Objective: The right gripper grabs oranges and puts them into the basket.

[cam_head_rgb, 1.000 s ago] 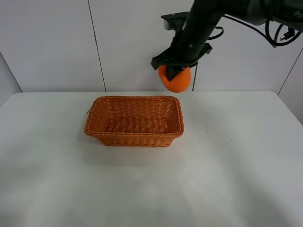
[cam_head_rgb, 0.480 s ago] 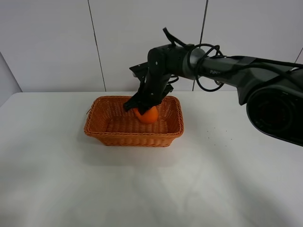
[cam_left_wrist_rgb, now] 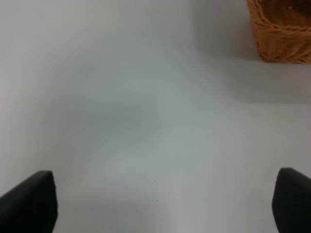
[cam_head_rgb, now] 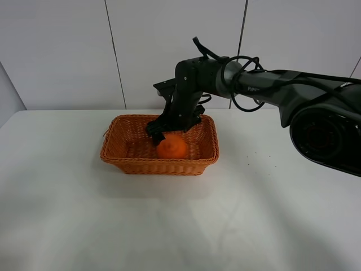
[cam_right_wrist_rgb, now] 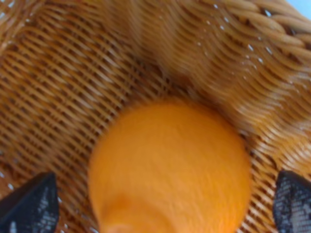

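The basket (cam_head_rgb: pixel 113 142) is blocked right of centre by the orange (cam_head_rgb: pixel 172 148) and right claw (cam_head_rgb: pixel 171 131); its left end and the surrounding table (cam_head_rgb: pixel 169 226) are left open.

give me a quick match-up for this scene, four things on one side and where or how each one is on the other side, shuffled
Things:
1 orange
2 basket
3 left claw
4 right claw

Places and states:
a open over the table, holding nothing
b lying inside the basket
c standing on the table
d open, just above the orange

Pairs: 1-b, 2-c, 3-a, 4-d
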You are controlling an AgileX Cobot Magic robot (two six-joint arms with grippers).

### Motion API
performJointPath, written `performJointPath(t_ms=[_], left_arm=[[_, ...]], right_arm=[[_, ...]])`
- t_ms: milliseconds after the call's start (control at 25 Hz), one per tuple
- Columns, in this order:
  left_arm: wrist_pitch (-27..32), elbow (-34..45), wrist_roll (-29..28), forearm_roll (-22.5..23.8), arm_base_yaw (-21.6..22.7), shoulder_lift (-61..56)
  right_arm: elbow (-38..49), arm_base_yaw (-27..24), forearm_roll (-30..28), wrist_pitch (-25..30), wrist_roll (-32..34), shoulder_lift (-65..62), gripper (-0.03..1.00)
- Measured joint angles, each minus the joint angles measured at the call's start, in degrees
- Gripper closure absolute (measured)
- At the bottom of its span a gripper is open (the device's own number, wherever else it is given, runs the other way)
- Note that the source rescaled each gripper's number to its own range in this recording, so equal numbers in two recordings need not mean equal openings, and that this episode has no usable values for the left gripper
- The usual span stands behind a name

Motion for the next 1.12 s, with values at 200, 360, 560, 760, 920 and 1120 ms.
performJointPath(t_ms=[200, 360, 560, 760, 920, 1120], left_arm=[[0.0, 0.0, 0.0, 0.0, 0.0, 0.0], [0.0, 0.0, 0.0, 0.0, 0.0, 0.0], [0.0, 0.0, 0.0, 0.0, 0.0, 0.0], [0.0, 0.0, 0.0, 0.0, 0.0, 0.0], [0.0, 0.0, 0.0, 0.0, 0.0, 0.0], [0.0, 0.0, 0.0, 0.0, 0.0, 0.0]], right_arm=[[-0.18, 0.0, 0.06, 2.68, -0.18, -2.36, -0.03], [-4.89, 0.0, -0.11, 10.12, -0.18, -4.74, -0.03], [-14.03, -2.47, -0.04, 17.6, -0.49, -5.68, -0.03], [-15.36, -7.57, 0.08, 18.31, -0.64, -5.6, -0.03], [-15.36, -13.45, -0.09, 18.49, -1.14, -5.2, -0.03], [-15.36, -22.35, -0.38, 18.49, -1.3, -4.17, -0.02]])
